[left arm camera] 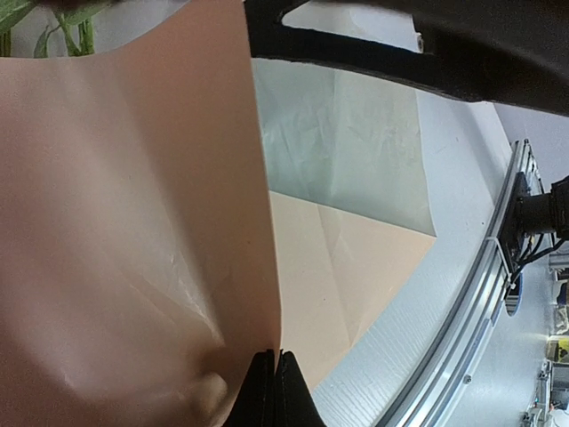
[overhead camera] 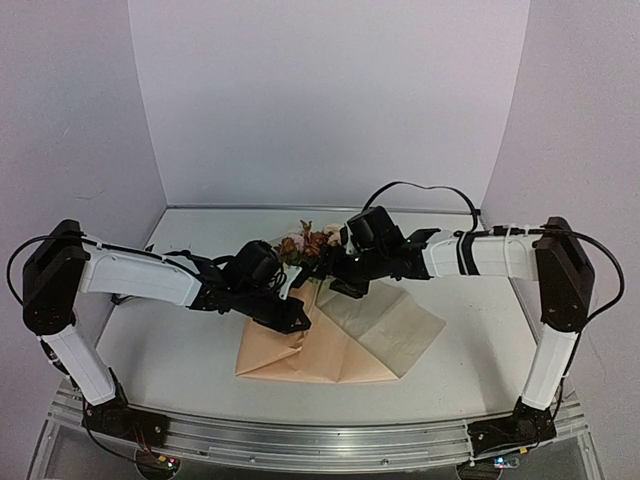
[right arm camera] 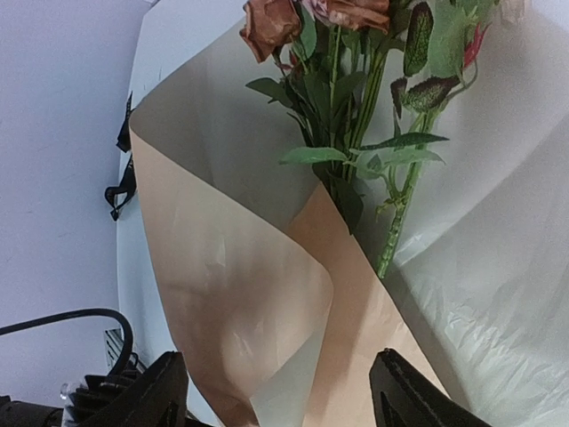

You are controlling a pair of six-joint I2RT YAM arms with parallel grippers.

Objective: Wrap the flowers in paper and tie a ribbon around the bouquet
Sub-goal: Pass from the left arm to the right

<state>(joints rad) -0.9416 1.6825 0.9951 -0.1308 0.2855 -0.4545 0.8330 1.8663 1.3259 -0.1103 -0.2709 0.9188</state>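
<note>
The tan paper [overhead camera: 340, 350] lies at mid table, one side lifted and curled over. My left gripper [left arm camera: 274, 358] is shut on that lifted edge of the paper [left arm camera: 133, 222]; in the top view the left gripper [overhead camera: 296, 302] sits at the sheet's left side. The flowers [right arm camera: 356, 107] lie on the paper's pale inner face, blooms [overhead camera: 310, 241] toward the back. My right gripper [right arm camera: 283, 396] hangs open over the folded flap [right arm camera: 240, 294], its fingers [right arm camera: 164, 396] wide on either side, touching nothing. I cannot make out the ribbon.
The right arm [left arm camera: 400, 44] crosses close above the left gripper. The aluminium rail [overhead camera: 320, 440] runs along the table's near edge. White walls [overhead camera: 330, 100] close the back and sides. A black cable [right arm camera: 80, 320] loops by the right wrist.
</note>
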